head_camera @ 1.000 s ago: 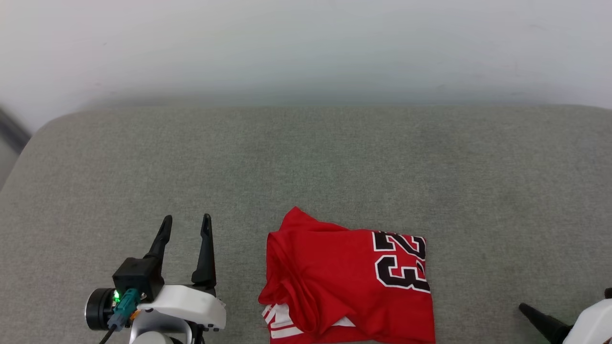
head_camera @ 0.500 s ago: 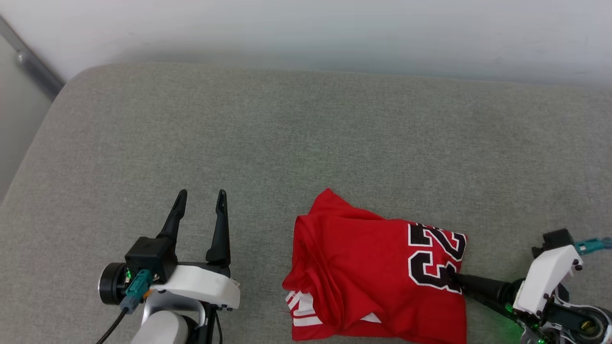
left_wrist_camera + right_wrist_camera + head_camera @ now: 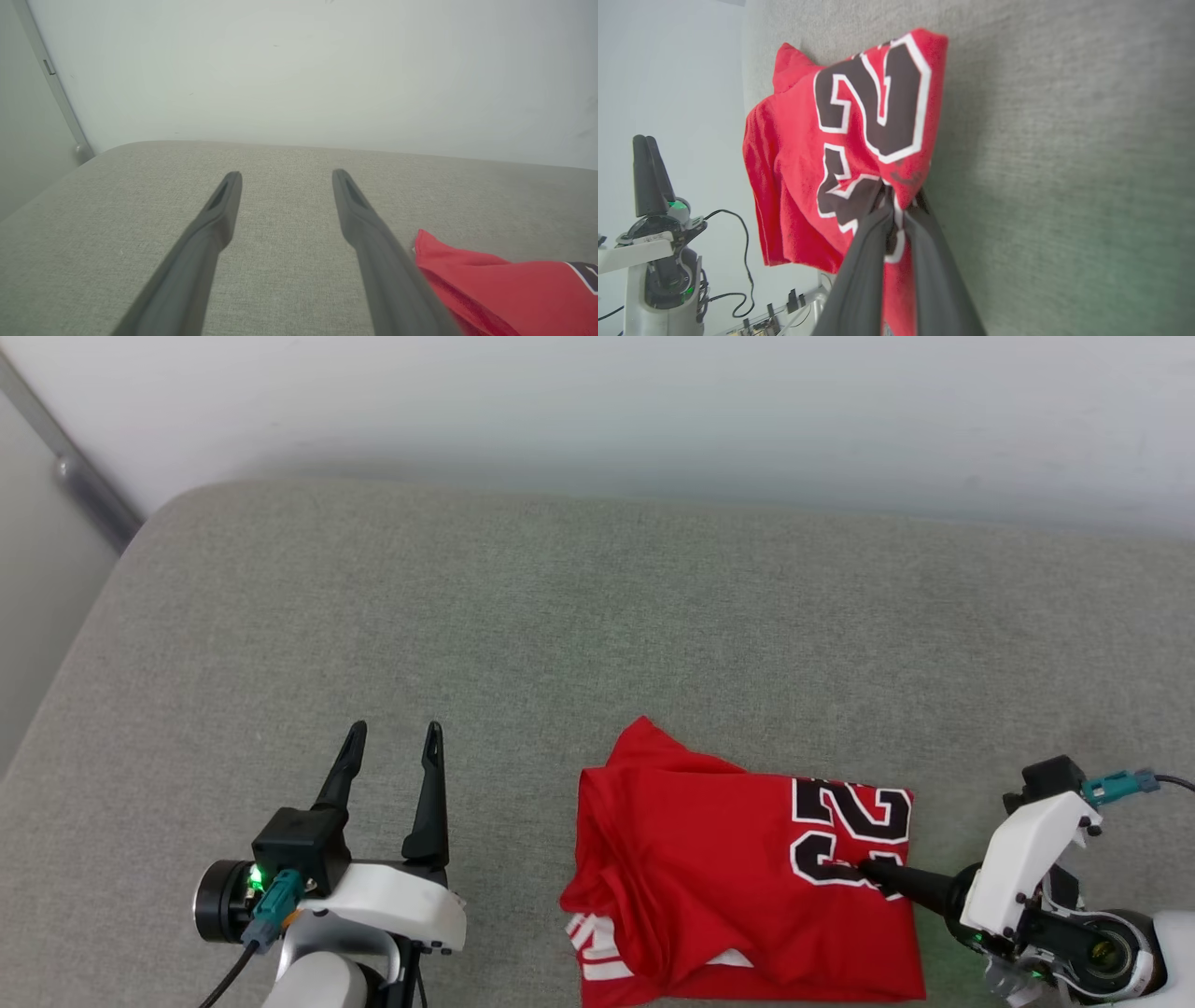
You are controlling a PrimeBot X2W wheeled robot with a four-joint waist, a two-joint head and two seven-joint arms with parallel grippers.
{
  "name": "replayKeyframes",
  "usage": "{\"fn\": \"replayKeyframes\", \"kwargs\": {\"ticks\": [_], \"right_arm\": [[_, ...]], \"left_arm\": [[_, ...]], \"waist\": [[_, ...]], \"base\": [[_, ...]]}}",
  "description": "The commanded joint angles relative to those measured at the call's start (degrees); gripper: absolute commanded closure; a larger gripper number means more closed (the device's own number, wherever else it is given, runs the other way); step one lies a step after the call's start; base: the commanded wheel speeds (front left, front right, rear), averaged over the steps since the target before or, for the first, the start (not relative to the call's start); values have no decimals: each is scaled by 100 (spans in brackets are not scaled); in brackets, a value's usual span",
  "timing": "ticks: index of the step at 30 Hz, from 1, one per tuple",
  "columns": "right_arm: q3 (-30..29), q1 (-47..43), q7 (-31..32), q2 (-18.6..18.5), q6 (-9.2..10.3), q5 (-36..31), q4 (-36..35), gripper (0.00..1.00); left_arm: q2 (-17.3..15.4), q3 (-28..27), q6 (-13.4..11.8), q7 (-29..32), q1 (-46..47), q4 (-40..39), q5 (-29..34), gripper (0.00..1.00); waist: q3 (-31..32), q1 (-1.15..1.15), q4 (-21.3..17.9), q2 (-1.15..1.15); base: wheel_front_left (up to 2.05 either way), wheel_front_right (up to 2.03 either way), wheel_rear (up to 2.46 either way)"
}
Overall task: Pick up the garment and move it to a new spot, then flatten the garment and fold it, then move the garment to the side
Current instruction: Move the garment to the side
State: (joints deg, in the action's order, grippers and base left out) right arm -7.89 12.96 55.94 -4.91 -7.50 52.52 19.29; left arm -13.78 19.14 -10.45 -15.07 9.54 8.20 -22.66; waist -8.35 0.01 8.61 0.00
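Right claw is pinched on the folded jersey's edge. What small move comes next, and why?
Probably lift the garment slightly and draw it sideways: the right claw is shut on its folded edge by the number, the fold looks done, and the left claw stands open.

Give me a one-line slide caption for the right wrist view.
Right gripper pinched shut on the folded red garment at its black number, over the grey cushion.
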Motion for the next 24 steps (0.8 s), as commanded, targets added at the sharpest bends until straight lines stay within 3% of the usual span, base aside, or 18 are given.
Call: {"fn": "replayKeyframes", "kwargs": {"ticks": [1, 13, 24], "right_arm": [[137, -51, -204, -186, 2, -156, -89, 100], [1244, 10, -1458, -1515, 2, -1855, 57, 100], [1314, 1127, -2105, -1902, 2, -2568, 709, 100]], "left_arm": [[-17, -16, 22, -12, -79, 37, 23, 0], [-88, 30, 16, -12, -347, -37, 46, 0], [-178, 153, 30, 71, 99, -426, 247, 0]], "waist": [[150, -1, -106, 0], [544, -1, -1018, 0], [-284, -1, -2212, 0]], "base": [[0, 0, 0], [0, 0, 0], [0, 0, 0]]}}
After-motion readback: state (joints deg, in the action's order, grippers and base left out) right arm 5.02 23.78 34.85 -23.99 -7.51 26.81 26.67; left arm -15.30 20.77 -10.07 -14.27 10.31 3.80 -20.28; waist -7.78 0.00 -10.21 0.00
